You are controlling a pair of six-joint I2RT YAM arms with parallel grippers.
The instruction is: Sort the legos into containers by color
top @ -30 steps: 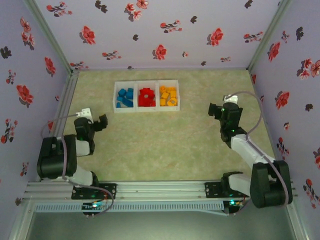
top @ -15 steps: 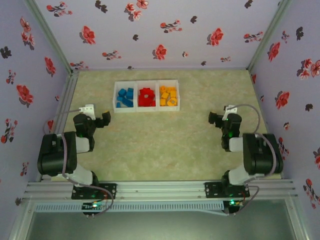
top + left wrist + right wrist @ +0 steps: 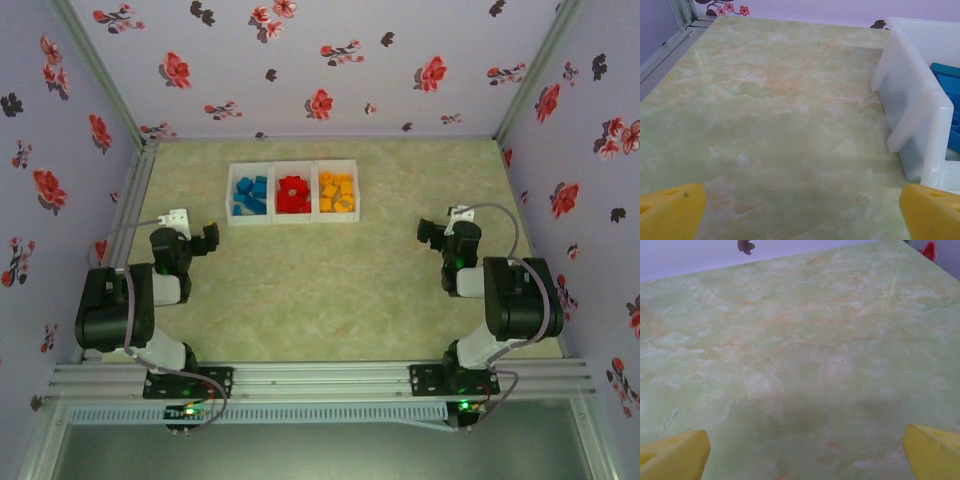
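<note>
Top external view: the containers (image 3: 293, 163) stand in one row at the far middle of the bench (image 3: 320, 280). They hold blue legos (image 3: 249, 195) left, red legos (image 3: 293, 194) centre, yellow-orange legos (image 3: 337, 192) right. My left pincer (image 3: 207, 238) and right pincer (image 3: 427, 233) are spread wide, grasping nothing.

You are looking down on a pale green marbled tabletop (image 3: 330, 270) that is running out to lilac walls (image 3: 320, 70) carrying red and dark flower prints. Silver metal posts (image 3: 98, 68) are standing in the two far corners, and a ribbed aluminium rail (image 3: 320, 378) is lying across the near edge.
</note>
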